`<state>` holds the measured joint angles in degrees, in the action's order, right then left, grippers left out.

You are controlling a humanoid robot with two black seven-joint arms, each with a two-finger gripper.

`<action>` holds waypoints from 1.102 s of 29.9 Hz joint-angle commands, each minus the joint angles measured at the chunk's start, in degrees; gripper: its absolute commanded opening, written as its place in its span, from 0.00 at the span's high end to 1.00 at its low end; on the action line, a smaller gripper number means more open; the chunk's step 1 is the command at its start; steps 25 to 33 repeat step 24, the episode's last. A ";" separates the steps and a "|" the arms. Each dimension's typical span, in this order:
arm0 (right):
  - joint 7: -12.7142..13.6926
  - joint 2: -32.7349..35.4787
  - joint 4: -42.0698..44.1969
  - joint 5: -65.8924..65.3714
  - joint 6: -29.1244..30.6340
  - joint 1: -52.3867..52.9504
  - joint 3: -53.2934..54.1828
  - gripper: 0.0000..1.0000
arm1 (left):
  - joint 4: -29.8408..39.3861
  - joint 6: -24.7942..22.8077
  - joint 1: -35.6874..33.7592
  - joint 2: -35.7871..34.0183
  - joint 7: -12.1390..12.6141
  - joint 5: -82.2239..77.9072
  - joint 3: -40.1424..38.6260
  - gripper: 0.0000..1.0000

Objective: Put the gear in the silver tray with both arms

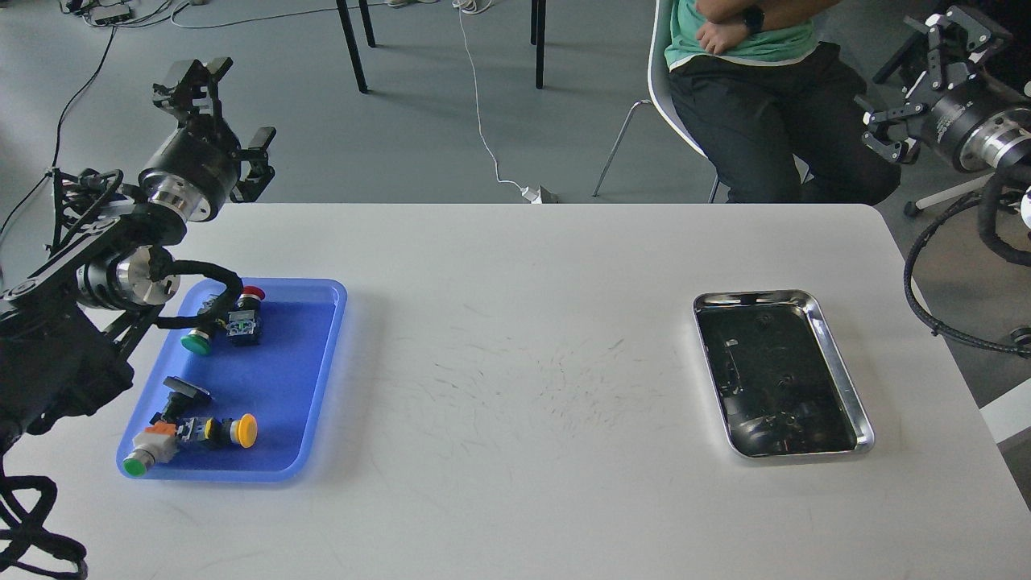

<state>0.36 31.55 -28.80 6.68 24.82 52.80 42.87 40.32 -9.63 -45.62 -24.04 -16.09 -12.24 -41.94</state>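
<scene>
**Hovering grippers, shiny tray sitting on its own**

Starting on the left side: the left gripper is up in the air past the far edge of the white table, fingers spread well apart with nothing between them. Its arm cuts across the far-left corner, and a black cable loops down over the far end of the blue tray.

That blue tray holds a bunch of push-button switches: a green one and a red one bunched at the far end, then a yellow one and another green one at the near end, with a small black part between the groups.

Middle of the table is just scuffed white surface.

Over on the right, the silver tray lies flat, well apart from the blue one. Its dark bottom is mirror-like, so I can't tell if anything small is lying in it.

Far right, the right gripper is raised beyond the table corner, claws apart, gripping nothing, next to a seated person.
</scene>
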 commanded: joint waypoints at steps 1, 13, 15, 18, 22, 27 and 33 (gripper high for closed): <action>-0.01 -0.17 -0.47 9.04 2.68 -5.33 3.97 0.03 | -5.33 -2.93 -1.66 3.12 0.09 3.26 -0.68 0.02; -0.10 -0.17 -18.57 9.14 3.18 -18.35 10.13 0.02 | -12.99 -9.61 -2.81 5.58 -0.17 9.25 -0.60 0.02; -0.18 -0.35 -19.80 9.14 3.18 -18.44 10.13 0.02 | -12.64 -9.97 -2.72 5.32 -0.35 9.25 -0.68 0.02; -1.06 -0.79 -19.72 9.14 3.18 -18.44 10.75 0.02 | -12.55 -10.06 -2.54 5.06 -0.53 9.25 -0.68 0.02; -1.24 -0.44 -19.72 9.05 3.18 -18.44 10.75 0.02 | -12.55 -9.97 -2.45 5.32 -0.70 9.25 -0.60 0.02; -1.24 -0.52 -19.54 9.05 3.18 -18.44 10.83 0.02 | -12.55 -9.80 -2.45 5.49 -0.79 9.25 -0.60 0.02; -1.24 -0.52 -19.54 9.05 3.18 -18.44 10.83 0.02 | -12.55 -9.80 -2.45 5.49 -0.79 9.25 -0.60 0.02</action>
